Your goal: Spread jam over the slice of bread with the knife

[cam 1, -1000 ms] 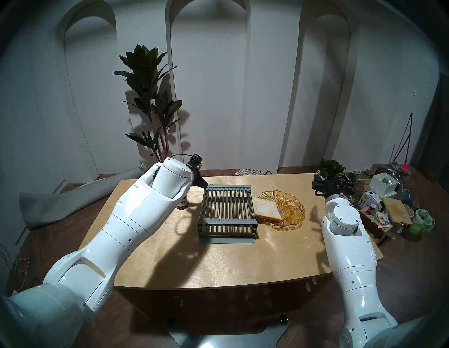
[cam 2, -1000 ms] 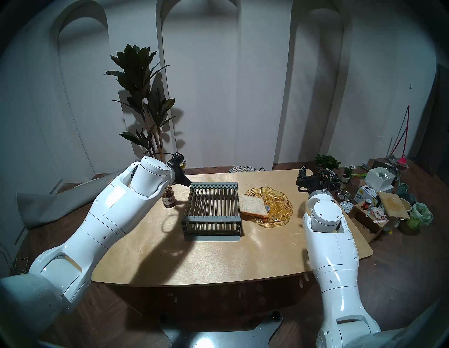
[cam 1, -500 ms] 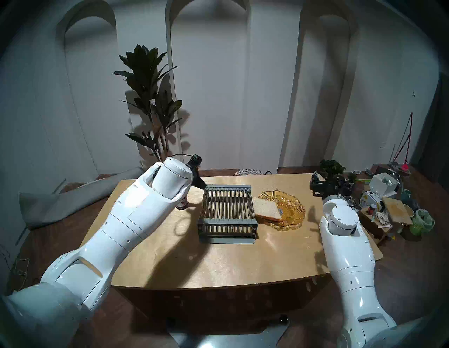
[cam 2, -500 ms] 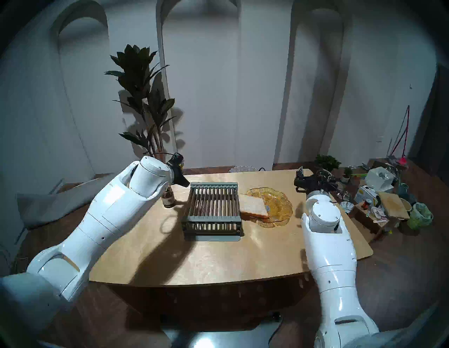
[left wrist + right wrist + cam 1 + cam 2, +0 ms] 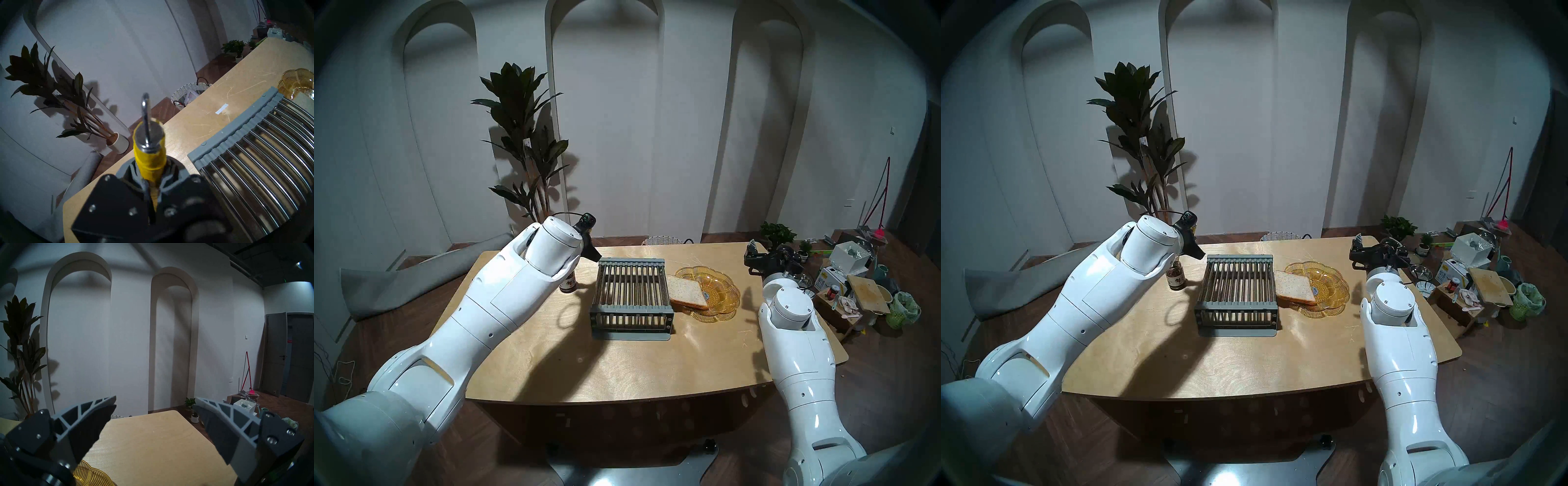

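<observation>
My left gripper (image 5: 150, 171) is shut on the knife (image 5: 149, 156), with its yellow handle between the fingers and the silver loop at its end pointing away over the table's far left corner. In the head view the left gripper (image 5: 590, 251) hangs just above and behind the jam jar (image 5: 568, 284), which is partly hidden by my forearm. The slice of bread (image 5: 685, 292) lies tilted on the left rim of an amber glass plate (image 5: 726, 288), with no red on it. My right gripper (image 5: 153, 405) is open and empty above the table's far right corner (image 5: 751, 254).
A grey dish rack (image 5: 631, 298) with metal bars stands mid-table between the jar and the plate. A wicker basket (image 5: 661, 240) sits behind the table's far edge. Boxes, pots and a cutting board (image 5: 867, 292) crowd the floor on the right. A tall plant (image 5: 524, 142) stands behind on the left.
My right arm has shifted a little to the left and its gripper sits slightly lower. My left arm has barely moved and still holds the knife.
</observation>
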Robot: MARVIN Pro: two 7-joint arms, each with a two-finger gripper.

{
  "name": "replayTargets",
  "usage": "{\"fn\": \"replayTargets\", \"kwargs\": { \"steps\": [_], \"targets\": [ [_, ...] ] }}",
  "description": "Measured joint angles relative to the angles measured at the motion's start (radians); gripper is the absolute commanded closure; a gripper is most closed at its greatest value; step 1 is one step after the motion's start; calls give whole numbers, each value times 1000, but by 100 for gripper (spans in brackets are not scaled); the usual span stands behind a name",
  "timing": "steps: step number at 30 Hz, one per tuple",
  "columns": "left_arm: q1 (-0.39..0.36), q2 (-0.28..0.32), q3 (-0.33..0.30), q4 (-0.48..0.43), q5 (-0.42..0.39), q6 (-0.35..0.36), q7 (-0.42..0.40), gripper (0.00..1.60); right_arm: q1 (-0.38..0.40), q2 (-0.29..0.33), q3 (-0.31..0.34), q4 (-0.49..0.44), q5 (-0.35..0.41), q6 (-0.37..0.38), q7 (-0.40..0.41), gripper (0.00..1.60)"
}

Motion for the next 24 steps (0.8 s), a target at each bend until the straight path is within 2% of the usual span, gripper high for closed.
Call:
{"fn": "replayTargets", "kwargs": {
  "steps": [24],
  "targets": [
    [-14, 19, 40, -67, 37, 51, 5, 160, -11, -8, 21, -11, 21, -9, 22, 0]
  ]
}}
